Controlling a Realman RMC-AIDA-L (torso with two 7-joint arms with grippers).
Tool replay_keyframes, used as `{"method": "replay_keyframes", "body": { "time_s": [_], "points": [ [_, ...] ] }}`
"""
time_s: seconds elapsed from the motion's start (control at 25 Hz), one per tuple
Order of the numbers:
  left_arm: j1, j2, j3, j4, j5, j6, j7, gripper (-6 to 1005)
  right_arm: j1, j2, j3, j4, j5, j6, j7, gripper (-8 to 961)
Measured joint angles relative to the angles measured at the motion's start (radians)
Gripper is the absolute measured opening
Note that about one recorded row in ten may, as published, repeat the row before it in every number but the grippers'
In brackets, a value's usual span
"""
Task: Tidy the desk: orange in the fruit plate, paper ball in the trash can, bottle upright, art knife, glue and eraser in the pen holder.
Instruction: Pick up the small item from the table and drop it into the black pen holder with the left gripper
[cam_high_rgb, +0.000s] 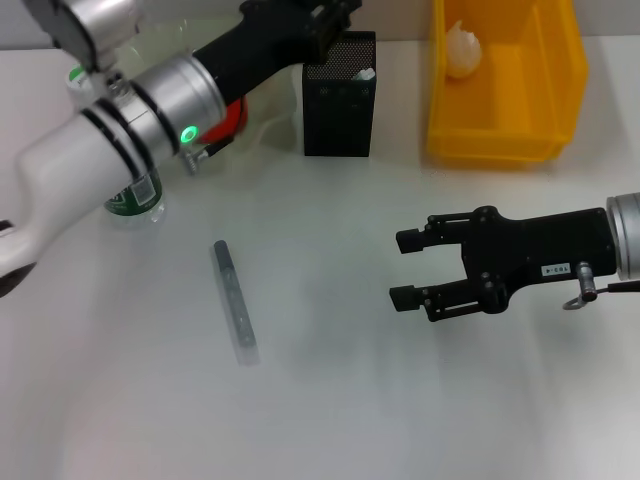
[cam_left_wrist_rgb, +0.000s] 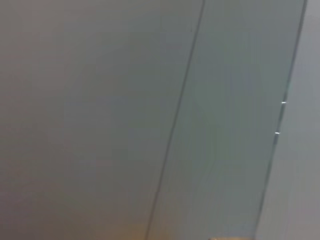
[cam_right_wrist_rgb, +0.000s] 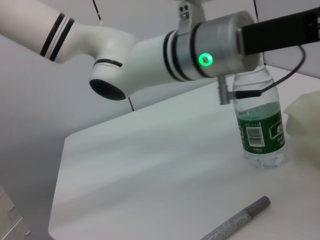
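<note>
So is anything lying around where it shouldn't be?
Yes: the grey art knife lies loose and slanted on the desk, not in the black pen holder. The bottle stands upright and the paper ball is in the trash can. The right gripper is open nearby.

On the plain white flat desk (cam_high_rgb: 330, 400) there was one bright yellow rectangular plastic trash can (cam_high_rgb: 505, 130), at the far right edge, and in it one small white wrinkly paper ball (cam_high_rgb: 462, 50). One black square metal mesh pen holder (cam_high_rgb: 339, 95) stood at the far edge. One clear plastic bottle (cam_right_wrist_rgb: 259, 132) with a dark green label stood upright toward the left edge. One grey pen-shaped stick (cam_high_rgb: 235, 300) lay nearer the front. One red-orange round orange (cam_high_rgb: 228, 120) showed only in part. There were two robot arms, each with one gripper.
</note>
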Motion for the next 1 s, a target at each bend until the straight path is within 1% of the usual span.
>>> {"method": "replay_keyframes", "body": {
  "time_s": [0.04,0.12,0.24,0.28,0.32,0.4,0.52,0.56,0.6,0.64,0.72,0.8,0.96,1.0],
  "points": [
    [0.000,0.000,0.000,0.000,0.000,0.000,0.000,270,0.000,0.000,0.000,0.000,0.000,0.000,0.000,775],
    [-0.025,0.000,-0.029,-0.020,0.001,-0.029,0.023,271,0.002,0.000,0.000,0.000,0.000,0.000,0.000,775],
    [-0.061,0.000,-0.094,-0.071,0.004,-0.084,0.092,272,0.005,0.000,0.000,0.000,0.000,0.000,-0.002,775],
    [-0.069,0.000,-0.116,-0.086,0.005,-0.096,0.116,272,0.005,0.000,0.000,0.000,0.000,0.000,-0.002,775],
    [-0.069,0.000,-0.116,-0.086,0.005,-0.096,0.116,272,0.006,0.000,0.000,0.000,0.000,0.000,-0.003,775],
    [-0.082,0.000,-0.167,-0.120,0.006,-0.115,0.189,273,0.009,0.000,0.000,0.000,0.000,0.001,-0.006,775],
    [-0.082,0.000,-0.167,-0.120,0.006,-0.115,0.189,274,0.010,0.000,0.000,0.000,0.000,0.001,-0.007,775],
    [-0.088,0.000,-0.205,-0.144,0.007,-0.126,0.242,274,0.010,0.000,0.000,0.000,0.000,0.001,-0.007,775],
    [-0.088,0.000,-0.205,-0.144,0.007,-0.126,0.242,274,0.011,0.000,0.000,0.000,0.000,0.001,-0.007,775],
    [-0.092,0.000,-0.266,-0.173,0.008,-0.150,0.327,275,0.011,0.000,0.000,0.000,0.000,0.000,-0.007,775],
    [-0.092,0.000,-0.266,-0.173,0.008,-0.150,0.327,275,0.012,0.000,0.000,-0.002,0.000,-0.001,-0.008,775],
    [-0.093,0.000,-0.312,-0.199,0.011,-0.187,0.396,276,0.012,0.000,0.001,-0.002,0.000,-0.002,-0.009,775],
    [-0.093,0.000,-0.316,-0.203,0.012,-0.189,0.406,277,0.012,0.000,0.001,-0.002,0.000,-0.002,-0.009,775],
    [-0.092,0.000,-0.331,-0.219,0.012,-0.193,0.442,277,0.010,0.000,0.002,-0.002,0.000,-0.002,-0.009,775]
  ]
}}
